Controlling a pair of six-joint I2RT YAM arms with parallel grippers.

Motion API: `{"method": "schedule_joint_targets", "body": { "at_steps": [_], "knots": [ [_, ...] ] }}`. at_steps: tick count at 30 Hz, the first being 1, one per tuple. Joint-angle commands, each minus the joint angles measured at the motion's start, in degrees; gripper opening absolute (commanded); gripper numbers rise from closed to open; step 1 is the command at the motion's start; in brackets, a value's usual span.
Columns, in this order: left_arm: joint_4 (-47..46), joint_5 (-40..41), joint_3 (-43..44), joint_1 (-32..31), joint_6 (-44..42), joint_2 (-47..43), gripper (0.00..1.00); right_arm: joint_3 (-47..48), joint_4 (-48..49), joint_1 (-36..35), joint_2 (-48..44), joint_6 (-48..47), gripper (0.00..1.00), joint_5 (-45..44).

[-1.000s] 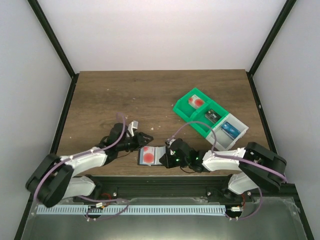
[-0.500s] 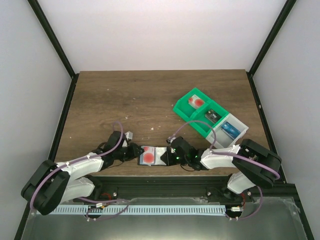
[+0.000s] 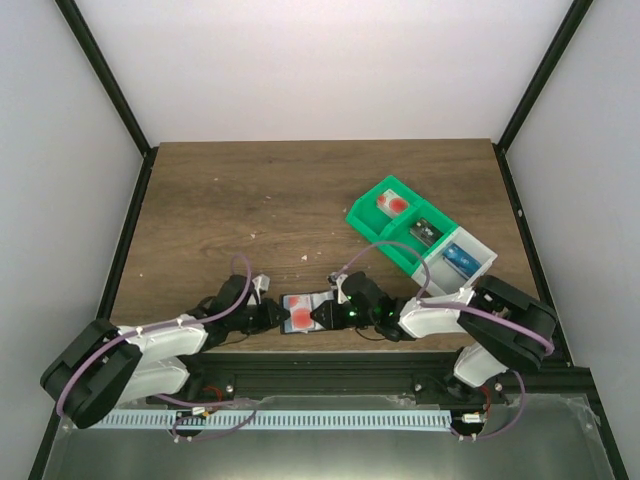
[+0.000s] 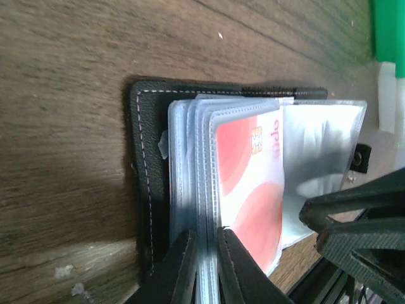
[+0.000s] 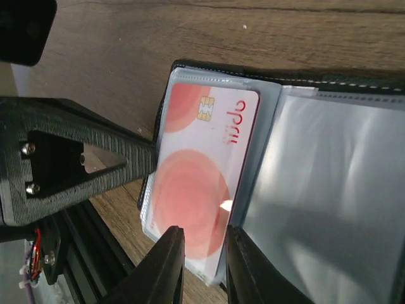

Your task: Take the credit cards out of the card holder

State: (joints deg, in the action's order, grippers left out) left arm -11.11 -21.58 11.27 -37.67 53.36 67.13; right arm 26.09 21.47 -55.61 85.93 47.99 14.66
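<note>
The black card holder (image 3: 305, 309) lies open near the table's front edge, its clear sleeves fanned up. A white credit card with red blotches (image 3: 297, 318) sits in the top sleeve. In the left wrist view my left gripper (image 4: 205, 253) is shut on a stack of the sleeves beside the card (image 4: 250, 183), with the black cover (image 4: 142, 158) to the left. In the right wrist view my right gripper (image 5: 205, 259) stands narrowly open over the card's (image 5: 202, 171) lower edge, next to an empty sleeve (image 5: 329, 190). In the top view the grippers, left (image 3: 276, 318) and right (image 3: 320, 316), meet at the holder.
A green tray (image 3: 362, 210) at the back right holds a white-red card (image 3: 390, 204) and a dark card (image 3: 425, 232). A clear-white tray (image 3: 482, 268) joined to it holds a blue card (image 3: 460, 255). The black front rail (image 3: 330, 365) runs just in front of the holder.
My left gripper has come down to the holder's left edge and closed on its sleeves. My right gripper has edged left over the card. The holder's sleeves have lifted.
</note>
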Motion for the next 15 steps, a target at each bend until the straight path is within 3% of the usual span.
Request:
{"method": "schedule_joint_targets", "body": {
  "at_steps": [1,9,15],
  "knots": [
    [-1.45,0.74,-2.43,-1.73,2.78,0.40,0.10,0.19,4.29,0.33,2.44,2.72,0.20,2.54],
    [-0.76,2.31,-3.39,-1.95,3.18,-1.58,0.04,-1.07,4.61,0.33,1.82,3.25,0.19,-0.70],
    [-0.96,2.41,-3.51,-2.05,2.80,-1.66,0.00,-1.21,7.14,0.68,3.32,3.69,0.17,1.93]
  ]
}}
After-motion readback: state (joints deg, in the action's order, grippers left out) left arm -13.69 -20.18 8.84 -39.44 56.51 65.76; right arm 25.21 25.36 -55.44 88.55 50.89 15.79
